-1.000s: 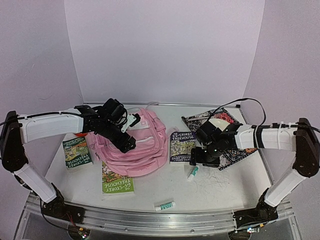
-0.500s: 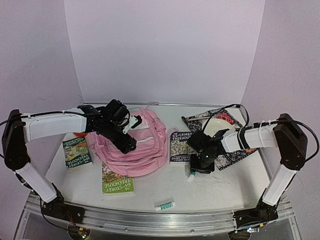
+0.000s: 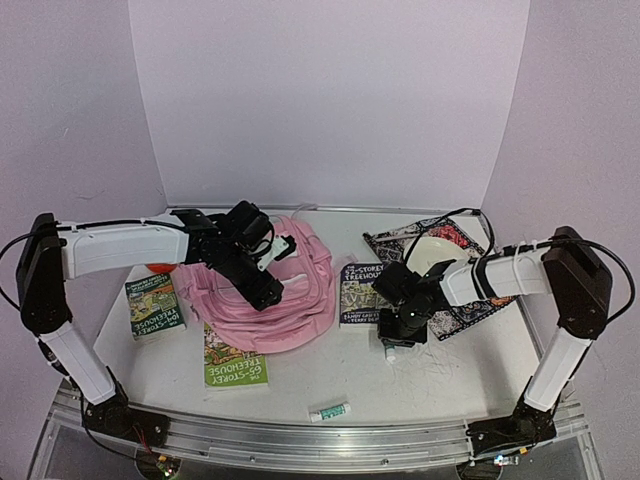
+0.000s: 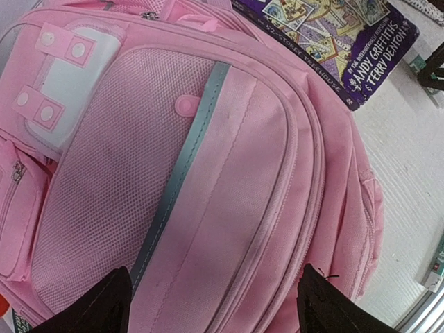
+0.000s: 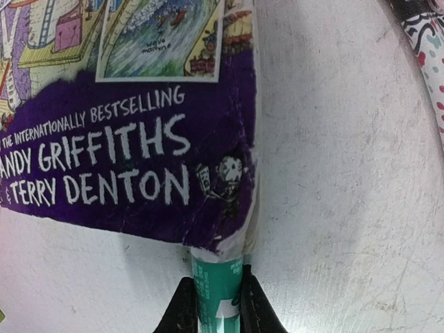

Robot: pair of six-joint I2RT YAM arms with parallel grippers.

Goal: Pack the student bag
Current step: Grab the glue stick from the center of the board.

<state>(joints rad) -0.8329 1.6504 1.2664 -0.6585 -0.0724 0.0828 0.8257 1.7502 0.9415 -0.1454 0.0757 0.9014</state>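
The student bag [image 3: 305,300], a big soft pink backpack, lies flat left of centre; its mesh front panel and white patch fill the left wrist view [image 4: 229,194]. My left gripper [image 3: 270,292] hovers just above its front, open, both dark fingertips [image 4: 111,302] wide apart with only pink fabric between them. My right gripper [image 3: 393,340] is down on the table at the near right corner of a purple book [image 3: 362,292]. It is shut on a green and white glue stick [image 5: 218,288], whose top end touches the book's corner [image 5: 229,229].
Two green books [image 3: 155,303] [image 3: 232,360] lie left of and in front of the bag. A second glue stick [image 3: 330,411] lies near the front edge. A patterned pouch [image 3: 455,270] sits behind the right arm. An orange object [image 3: 158,267] shows at the far left.
My right gripper moved left and down to the glue stick by the purple book and shut on it. The left gripper slid right across the bag, staying open.
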